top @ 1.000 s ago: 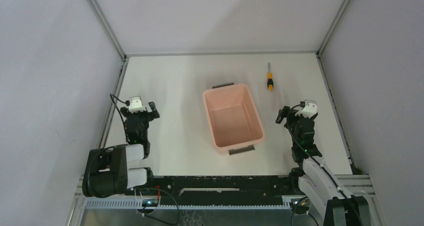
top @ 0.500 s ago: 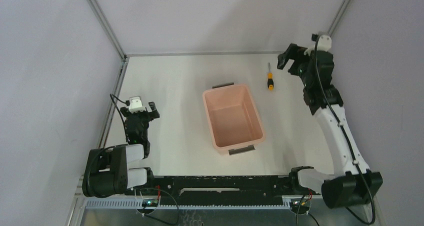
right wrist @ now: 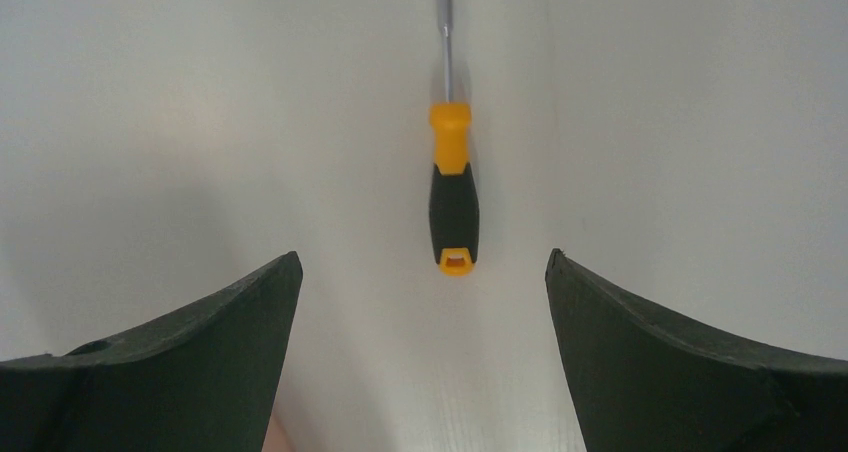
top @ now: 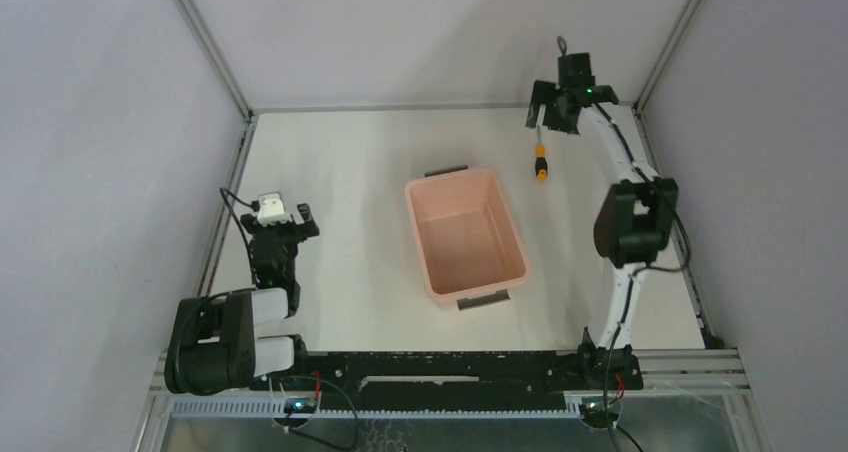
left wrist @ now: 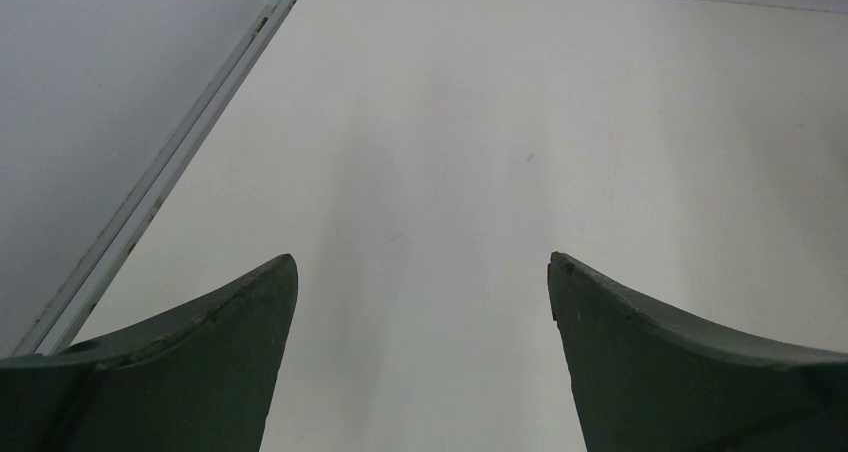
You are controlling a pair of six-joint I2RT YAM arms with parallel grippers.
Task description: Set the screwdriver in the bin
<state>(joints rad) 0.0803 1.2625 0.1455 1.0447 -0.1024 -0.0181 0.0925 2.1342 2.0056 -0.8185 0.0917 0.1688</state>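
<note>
The white table (top: 350,172) carries the screwdriver (top: 540,160), lying flat right under the right gripper (top: 552,120) with its shaft pointing ahead of it, and the pale pink bin (top: 416,234), standing upright well off to that gripper's left.

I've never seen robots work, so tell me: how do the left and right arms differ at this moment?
The left arm sits folded low near its base; the right arm stretches far across the table. The right arm's jaws are aimed at the screwdriver; the left arm's jaws point at plain table. Both have jaws open.
</note>
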